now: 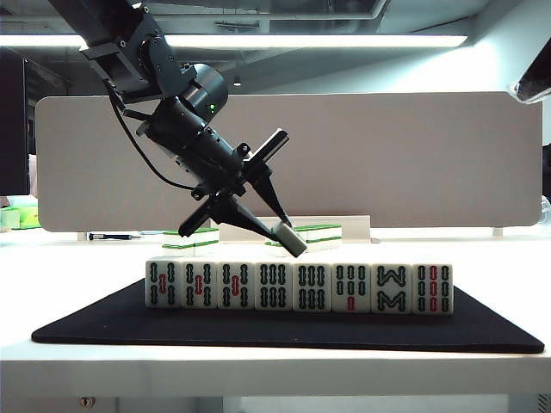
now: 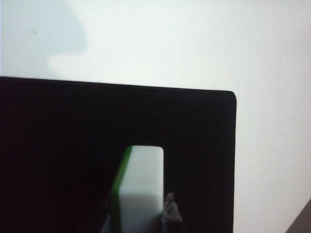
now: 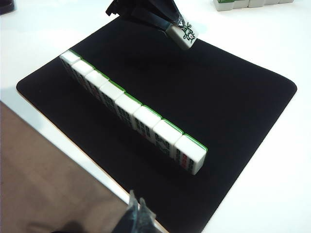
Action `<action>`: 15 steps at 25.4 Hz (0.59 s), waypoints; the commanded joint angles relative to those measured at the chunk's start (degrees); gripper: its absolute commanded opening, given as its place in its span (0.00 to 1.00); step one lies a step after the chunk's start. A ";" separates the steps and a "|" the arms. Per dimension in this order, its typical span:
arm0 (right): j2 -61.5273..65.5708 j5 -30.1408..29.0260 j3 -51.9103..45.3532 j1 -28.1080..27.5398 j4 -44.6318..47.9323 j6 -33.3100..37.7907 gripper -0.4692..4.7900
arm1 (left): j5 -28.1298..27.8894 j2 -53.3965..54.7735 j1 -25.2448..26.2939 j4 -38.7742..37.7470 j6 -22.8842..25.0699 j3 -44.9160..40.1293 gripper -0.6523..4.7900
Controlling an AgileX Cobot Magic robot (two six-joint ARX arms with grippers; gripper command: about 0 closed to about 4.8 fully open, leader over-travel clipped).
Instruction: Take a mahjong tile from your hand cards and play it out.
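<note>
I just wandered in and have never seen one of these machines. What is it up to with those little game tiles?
It is playing mahjong. The left gripper holds one mahjong tile, the one with a bird figure, in the air above the black mat, behind the row of eight upright tiles. That tile has not been laid down yet. The right gripper hangs off to the side with nothing in it. More tiles sit farther back on the white table.
</note>
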 commanded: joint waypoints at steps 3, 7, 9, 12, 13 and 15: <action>-0.11 0.11 0.24 0.04 0.87 0.02 0.09 | -1.75 -0.24 -0.04 -1.40 2.01 0.17 0.24; -0.11 0.11 0.24 0.04 0.90 0.02 0.09 | -2.16 0.11 -0.04 -3.67 2.73 0.17 0.36; -0.11 0.11 0.24 0.04 0.90 0.02 0.09 | -2.19 0.24 -0.04 -4.96 2.75 0.15 0.42; -0.11 0.13 0.24 0.04 0.90 0.02 0.09 | -2.27 0.48 -0.04 -5.49 2.71 0.15 0.42; -0.11 0.11 0.24 0.04 0.90 0.02 0.09 | -2.97 0.48 -0.04 -6.14 2.67 0.15 0.42; -0.11 0.11 0.24 0.04 0.90 0.02 0.09 | -3.19 0.46 -0.04 -6.78 2.51 0.15 0.42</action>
